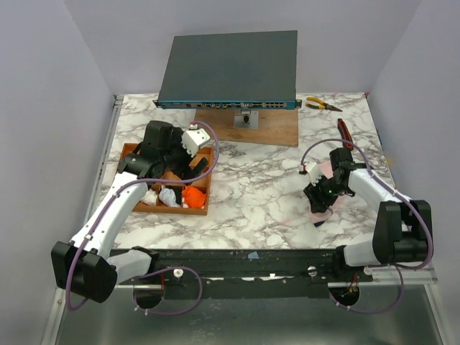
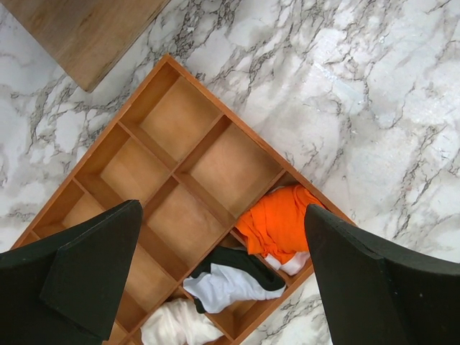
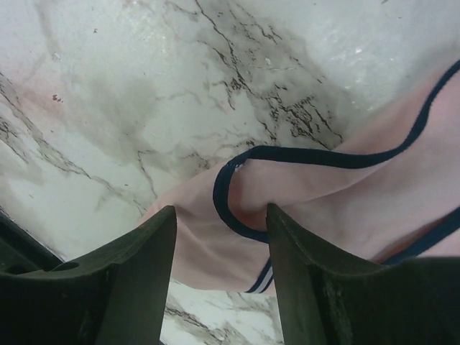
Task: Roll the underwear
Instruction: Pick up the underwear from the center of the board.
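White marble table (image 1: 259,194) with grey veins. At nine o'clock, an orange-brown wooden tray (image 2: 180,118) with a bright orange garment (image 2: 280,219), a white and black garment (image 2: 230,282) and a cream garment (image 2: 176,327). At three o'clock, a pale pink garment (image 3: 345,215) with navy edging. At twelve o'clock, a dark grey box (image 1: 230,65) with a blue front strip, and a brown wooden board (image 1: 273,128). At one o'clock, yellow-handled pliers (image 1: 321,105).

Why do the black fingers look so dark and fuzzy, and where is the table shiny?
Left wrist view: the left gripper's fingers sit close to the lens, dark and soft-edged, while the tray is sharp; light glares off the marble table. Right wrist view: the right gripper's fingers are dark too; a grey shadow lies beside the pink underwear. Top view: even light, soft shadows.
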Robot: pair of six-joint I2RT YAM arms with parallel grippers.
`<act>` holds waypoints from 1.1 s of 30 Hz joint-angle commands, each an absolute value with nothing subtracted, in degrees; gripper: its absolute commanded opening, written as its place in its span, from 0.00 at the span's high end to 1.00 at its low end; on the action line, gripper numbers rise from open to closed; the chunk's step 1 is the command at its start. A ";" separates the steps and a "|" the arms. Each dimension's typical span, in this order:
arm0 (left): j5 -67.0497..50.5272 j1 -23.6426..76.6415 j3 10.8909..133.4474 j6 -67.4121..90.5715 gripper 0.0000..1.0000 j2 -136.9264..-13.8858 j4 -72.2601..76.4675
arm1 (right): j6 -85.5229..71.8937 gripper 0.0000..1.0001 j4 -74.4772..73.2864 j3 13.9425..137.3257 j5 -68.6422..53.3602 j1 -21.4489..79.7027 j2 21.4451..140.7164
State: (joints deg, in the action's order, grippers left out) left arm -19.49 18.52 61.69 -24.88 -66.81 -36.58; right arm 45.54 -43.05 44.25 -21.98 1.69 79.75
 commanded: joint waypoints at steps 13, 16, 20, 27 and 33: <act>-18.04 19.80 66.62 -25.75 0.02 -70.16 -36.74 | 41.66 0.99 -50.88 56.74 -31.32 3.03 76.99; -19.36 20.01 67.57 -25.32 0.02 -70.73 -36.76 | 40.57 0.99 -54.22 60.89 -34.20 3.12 77.16; -19.78 20.52 68.42 -24.86 0.02 -71.27 -36.73 | 41.84 0.70 -55.92 61.87 -29.70 3.25 77.43; -19.40 20.74 67.88 -24.52 0.02 -72.07 -36.22 | 45.41 0.54 -53.05 53.42 -24.32 3.42 79.14; -19.21 21.00 67.50 -24.03 0.01 -72.62 -35.98 | 46.79 0.51 -48.68 46.90 -21.97 3.77 80.41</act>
State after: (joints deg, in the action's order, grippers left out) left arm -18.46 20.40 67.09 -24.91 -72.14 -36.42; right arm 44.71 -51.46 49.82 -25.21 3.25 79.46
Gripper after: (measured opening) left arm 0.983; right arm 0.485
